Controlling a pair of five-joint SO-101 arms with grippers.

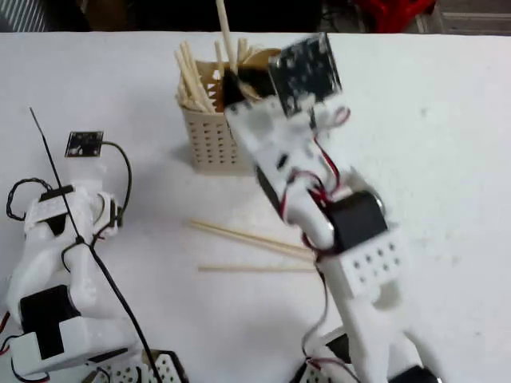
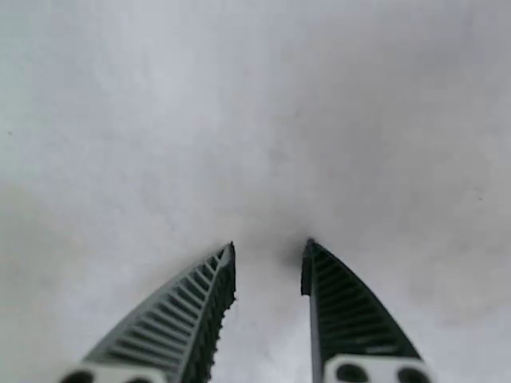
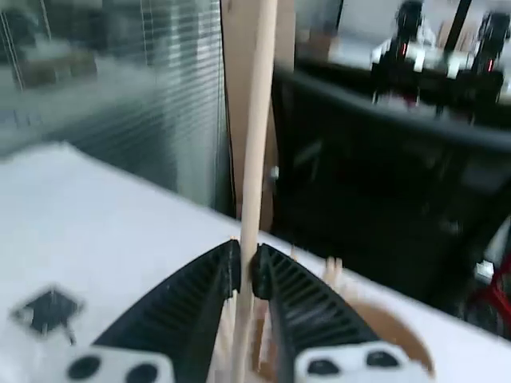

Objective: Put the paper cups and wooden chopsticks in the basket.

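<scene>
Right gripper (image 3: pixel 246 259) up close: its ribbed black jaws are pinched together on a single wooden chopstick (image 3: pixel 255 144), and that stick stands straight up out of the grip, nearly vertical. Just beneath the fingertips, in the right wrist view, pale stick ends (image 3: pixel 331 270) poke up, and beside them curves a brown round rim that looks like a paper cup (image 3: pixel 395 323). From the high view, this gripper hangs over the right edge of the basket (image 1: pixel 209 144), a cream holder with perforated walls standing at the far middle of the table (image 1: pixel 431 120), already bristling with a fan of chopsticks along its left side. The right arm (image 1: pixel 351 231) stretches from the near edge up and over to reach it. Nearer than the basket, just left of that arm, loose chopsticks (image 1: pixel 247 237) lie flat on the white top, some slanted and touching each other, one more straight across just nearer. Over to the left gripper (image 2: pixel 267 251): jaws a narrow gap apart, nothing between them, tips pointed down at bare white table. Its arm, the left arm (image 1: pixel 56 231), sits folded at the near left, well apart from the basket and the loose sticks, black cables looping round it.
</scene>
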